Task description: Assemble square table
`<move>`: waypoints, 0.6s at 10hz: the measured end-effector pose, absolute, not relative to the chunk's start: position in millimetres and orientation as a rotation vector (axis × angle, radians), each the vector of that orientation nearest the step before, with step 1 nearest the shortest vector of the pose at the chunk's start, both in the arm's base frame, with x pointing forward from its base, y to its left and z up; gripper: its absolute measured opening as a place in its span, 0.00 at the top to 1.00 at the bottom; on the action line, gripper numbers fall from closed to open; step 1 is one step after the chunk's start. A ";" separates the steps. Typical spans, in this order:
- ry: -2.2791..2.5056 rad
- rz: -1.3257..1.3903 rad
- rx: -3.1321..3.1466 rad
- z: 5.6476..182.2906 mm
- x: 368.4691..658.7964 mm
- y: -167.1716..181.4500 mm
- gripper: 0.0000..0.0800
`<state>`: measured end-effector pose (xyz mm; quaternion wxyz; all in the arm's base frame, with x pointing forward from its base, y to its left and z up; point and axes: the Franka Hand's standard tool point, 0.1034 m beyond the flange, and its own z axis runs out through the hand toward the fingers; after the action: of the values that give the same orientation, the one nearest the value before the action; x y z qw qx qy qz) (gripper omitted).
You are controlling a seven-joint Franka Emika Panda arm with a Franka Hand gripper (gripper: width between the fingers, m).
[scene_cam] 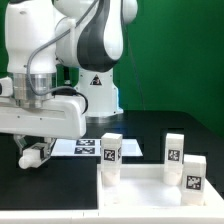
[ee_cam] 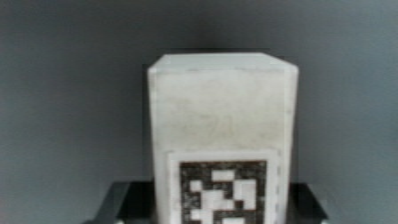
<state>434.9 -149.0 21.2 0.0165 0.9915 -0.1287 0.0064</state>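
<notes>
The white square tabletop [scene_cam: 150,187] lies at the exterior view's right with its recessed side up. Three white tagged legs stand upright on it: one at its back-left corner [scene_cam: 110,149], one at the back [scene_cam: 175,147], one at the right [scene_cam: 195,171]. My gripper [scene_cam: 35,153] is low over the black table at the exterior view's left. In the wrist view a further white leg [ee_cam: 221,110] with a black-and-white tag fills the middle, and my gripper [ee_cam: 217,203] is shut on it, a dark finger [ee_cam: 128,202] pressing each side.
The marker board [scene_cam: 75,148] lies flat between my gripper and the tabletop. The white robot base [scene_cam: 95,85] stands behind it, in front of a green backdrop. The table surface is black.
</notes>
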 end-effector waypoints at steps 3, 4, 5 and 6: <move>-0.107 0.005 3.101 21.0 434.3 -147.6 0.65; 0.026 0.015 3.104 21.6 432.1 -136.5 0.65; 0.233 0.063 3.073 27.1 434.1 -127.1 0.64; 0.451 0.115 3.002 33.1 437.1 -128.3 0.64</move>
<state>437.1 -128.3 33.1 0.0519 0.9869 0.1483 0.0377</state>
